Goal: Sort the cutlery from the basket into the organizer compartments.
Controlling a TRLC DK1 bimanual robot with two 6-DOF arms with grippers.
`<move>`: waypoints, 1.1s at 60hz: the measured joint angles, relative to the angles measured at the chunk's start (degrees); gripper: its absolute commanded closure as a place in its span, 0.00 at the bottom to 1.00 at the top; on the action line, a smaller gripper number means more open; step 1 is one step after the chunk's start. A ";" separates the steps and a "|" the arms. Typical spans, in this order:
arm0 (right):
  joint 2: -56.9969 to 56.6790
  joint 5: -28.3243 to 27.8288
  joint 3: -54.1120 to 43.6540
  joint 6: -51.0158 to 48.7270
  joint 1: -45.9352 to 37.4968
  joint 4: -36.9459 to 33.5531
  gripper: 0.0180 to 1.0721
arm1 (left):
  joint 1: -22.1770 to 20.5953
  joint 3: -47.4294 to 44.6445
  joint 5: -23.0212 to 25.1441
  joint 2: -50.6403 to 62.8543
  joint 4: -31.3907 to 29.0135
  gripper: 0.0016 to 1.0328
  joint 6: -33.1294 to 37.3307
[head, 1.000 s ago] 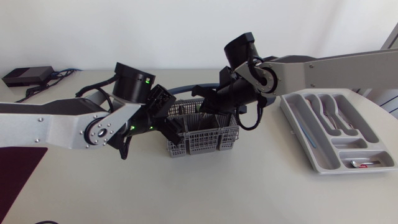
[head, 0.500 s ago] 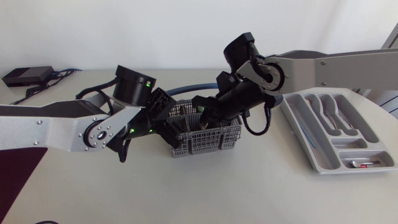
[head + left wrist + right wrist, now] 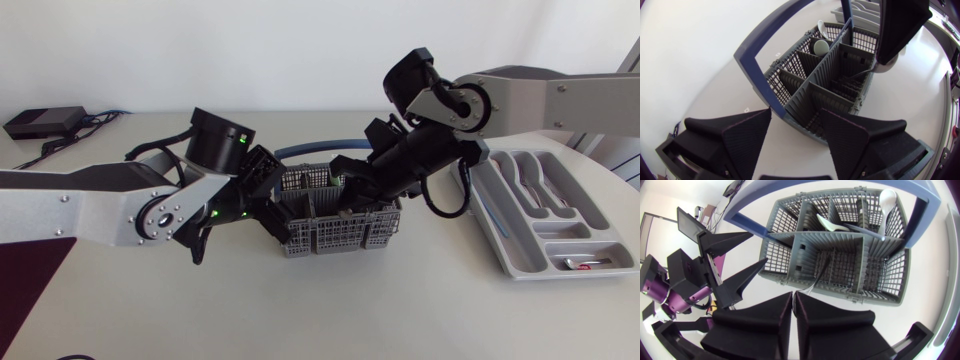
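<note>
The grey cutlery basket with a blue handle stands mid-table. My left gripper grips the basket's left end. In the left wrist view the basket's end wall sits between the spread fingers. My right gripper hangs over the basket's middle, shut on a thin metal piece of cutlery that slants into a compartment; its kind is unclear. The same piece shows under the right gripper. Light spoons stand in the far compartments. The grey organizer lies at the right with cutlery in it.
A black box with cables sits at the table's back left. A dark mat lies at the front left. The organizer reaches close to the table's right edge.
The basket and my right gripper have shifted to the right. My right gripper has pressed its fingers shut on the thin piece of cutlery over the basket's middle.
</note>
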 measured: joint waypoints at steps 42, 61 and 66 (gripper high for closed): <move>-7.41 -13.73 6.82 -3.02 -8.68 -17.62 0.93 | -1.07 0.00 -0.92 0.00 -0.20 0.34 0.00; -14.34 -14.97 6.64 -6.86 -12.50 -27.85 0.94 | -1.73 0.00 -1.31 -0.39 -1.07 0.34 0.00; -15.39 -14.78 6.08 -8.70 -14.67 -30.40 0.94 | -1.81 0.00 -1.33 -0.85 -1.44 0.34 0.00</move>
